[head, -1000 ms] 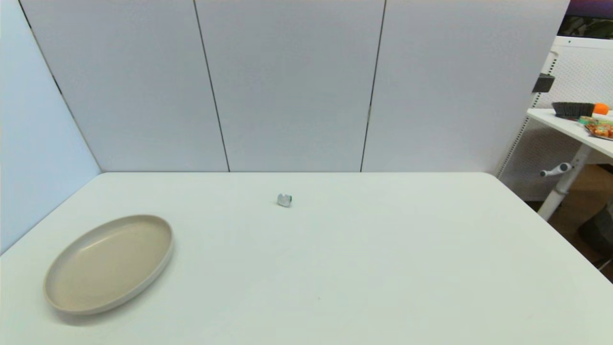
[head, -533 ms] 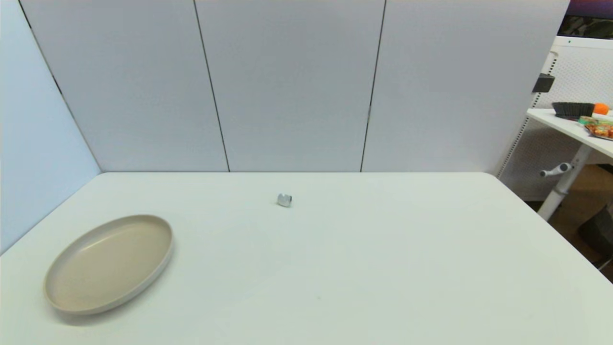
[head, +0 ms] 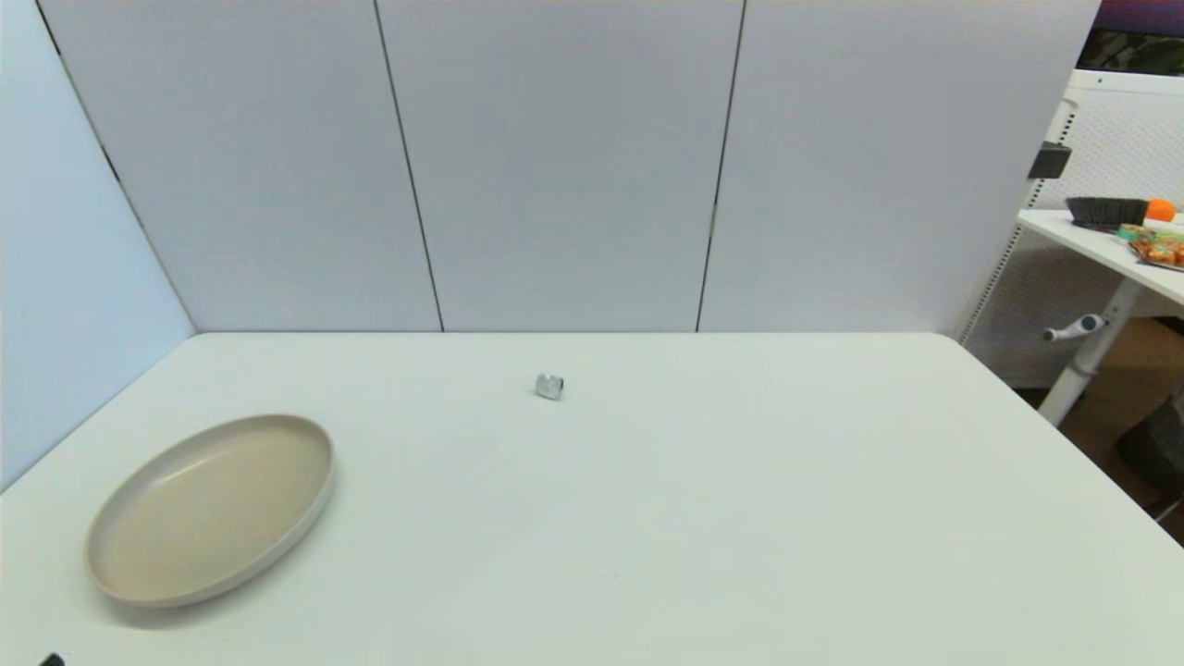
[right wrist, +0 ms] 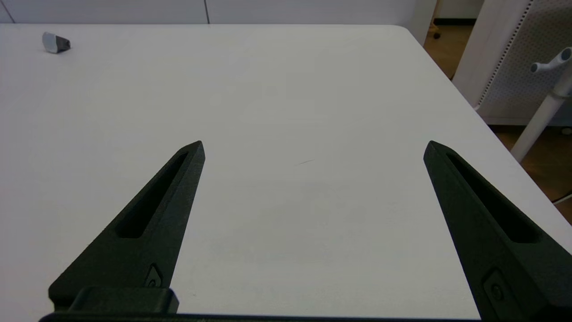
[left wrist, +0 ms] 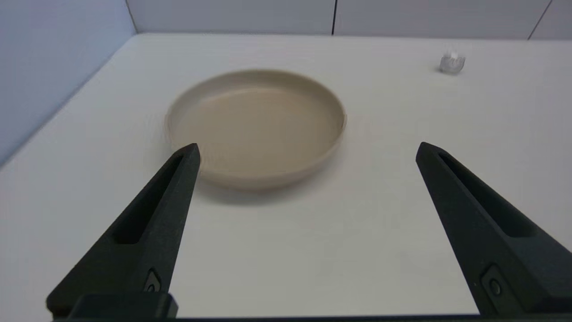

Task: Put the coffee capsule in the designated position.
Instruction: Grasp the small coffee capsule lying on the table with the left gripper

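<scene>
The coffee capsule (head: pixel 549 386), tiny with a silver foil face and a dark body, lies on its side near the table's far middle; it also shows as the capsule (left wrist: pixel 452 63) and the capsule (right wrist: pixel 55 42) in the wrist views. A beige plate (head: pixel 211 507) rests at the table's left, also seen as the plate (left wrist: pixel 254 125). My left gripper (left wrist: pixel 307 150) hovers open near the table's front left edge, just short of the plate, holding nothing. My right gripper (right wrist: pixel 314 147) is open over the front right of the table, far from the capsule.
White wall panels close off the table's back and left. The table's right edge (right wrist: pixel 451 80) drops to the floor, where a white side table (head: pixel 1101 250) with food and a dark tray stands.
A small dark tip of the left arm has come into the head view's bottom left corner. Capsule and plate have not moved.
</scene>
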Controlling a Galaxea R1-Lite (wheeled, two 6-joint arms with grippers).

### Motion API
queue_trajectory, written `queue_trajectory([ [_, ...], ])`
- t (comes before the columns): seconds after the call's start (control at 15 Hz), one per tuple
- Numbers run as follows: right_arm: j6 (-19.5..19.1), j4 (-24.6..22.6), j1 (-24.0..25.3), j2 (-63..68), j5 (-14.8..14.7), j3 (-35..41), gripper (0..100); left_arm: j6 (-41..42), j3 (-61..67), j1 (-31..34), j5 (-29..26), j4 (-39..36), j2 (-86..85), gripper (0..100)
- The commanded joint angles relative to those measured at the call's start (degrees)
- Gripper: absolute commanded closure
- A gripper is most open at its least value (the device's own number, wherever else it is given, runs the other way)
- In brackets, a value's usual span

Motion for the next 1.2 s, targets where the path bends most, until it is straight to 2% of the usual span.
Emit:
queue_trajectory([
  [0.07,0.0,0.0,0.0,0.1,0.0,0.0,0,0.1,-22.4,-0.9,0.1,0.0,25.9,0],
  [0.33,0.0,0.0,0.0,0.1,0.0,0.0,0,0.5,-42.6,-4.5,0.0,0.0,46.2,0],
  [0.6,0.0,0.0,0.0,0.1,0.0,0.0,0,2.1,-54.8,-11.6,-0.2,0.1,61.1,0],
  [0.93,0.0,0.0,0.0,0.1,0.0,0.0,0,3.5,-71.0,-16.1,-0.2,0.2,83.2,0],
  [1.2,0.0,0.0,0.0,0.1,0.0,0.0,0,2.8,-90.7,-20.8,-0.1,0.1,99.6,0],
])
